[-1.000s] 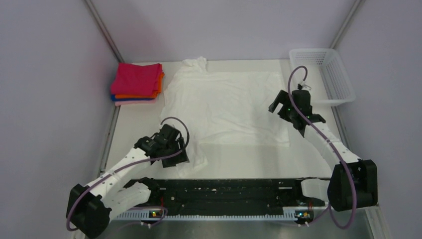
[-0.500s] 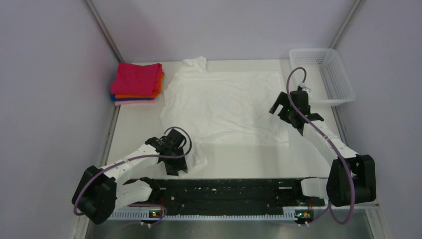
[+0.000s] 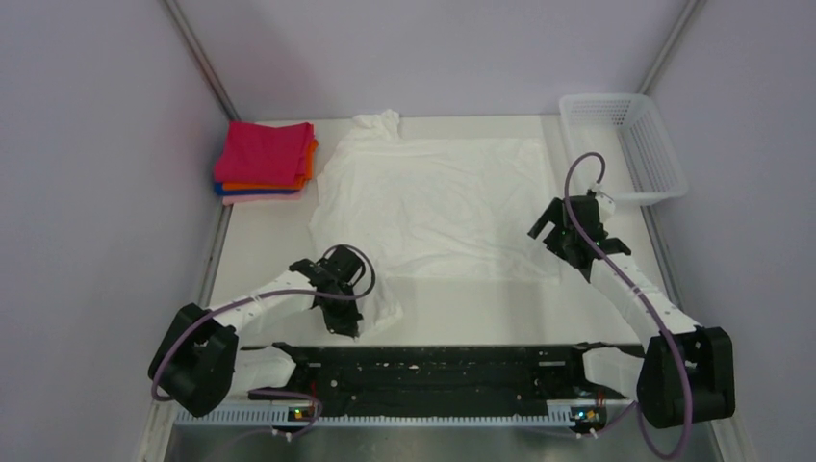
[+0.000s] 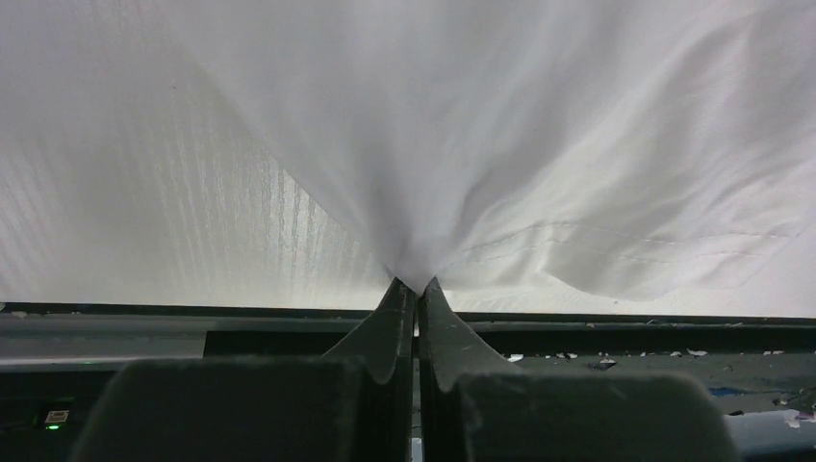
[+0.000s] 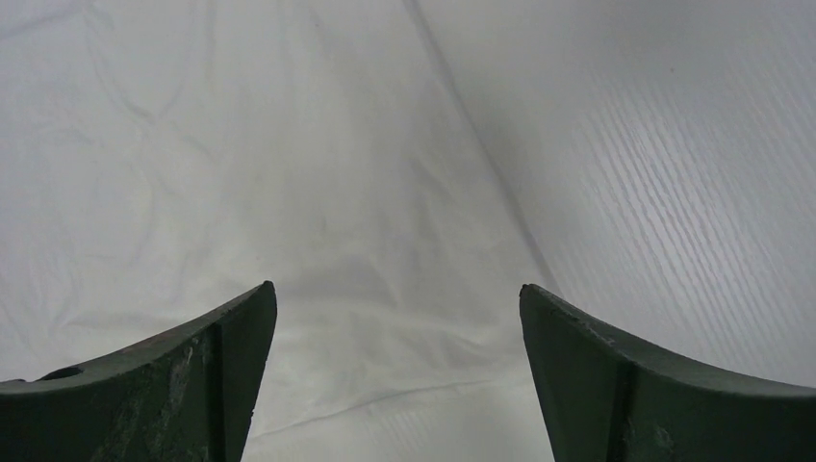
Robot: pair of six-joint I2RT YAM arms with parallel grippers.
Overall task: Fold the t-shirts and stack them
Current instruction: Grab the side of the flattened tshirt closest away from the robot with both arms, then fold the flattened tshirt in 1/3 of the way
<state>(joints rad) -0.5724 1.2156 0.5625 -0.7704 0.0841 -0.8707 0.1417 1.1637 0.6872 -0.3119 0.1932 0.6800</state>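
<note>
One white t-shirt spread flat mid-worktop, long axis seemingly 9 to 3 o'clock. Left end effector clamped on its loose corner at 7 o'clock, cloth tented up from the tips. Right end effector spread wide, holding nothing, over the shirt's 4 o'clock edge, nearer that side. Folded stack of coloured shirts at 10 o'clock, close beside it.

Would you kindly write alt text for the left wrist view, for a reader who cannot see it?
The left gripper, jaws shut, pinches a bunched fold of the white t-shirt, which fans out over the pale table. A dark rail crosses below.
</note>
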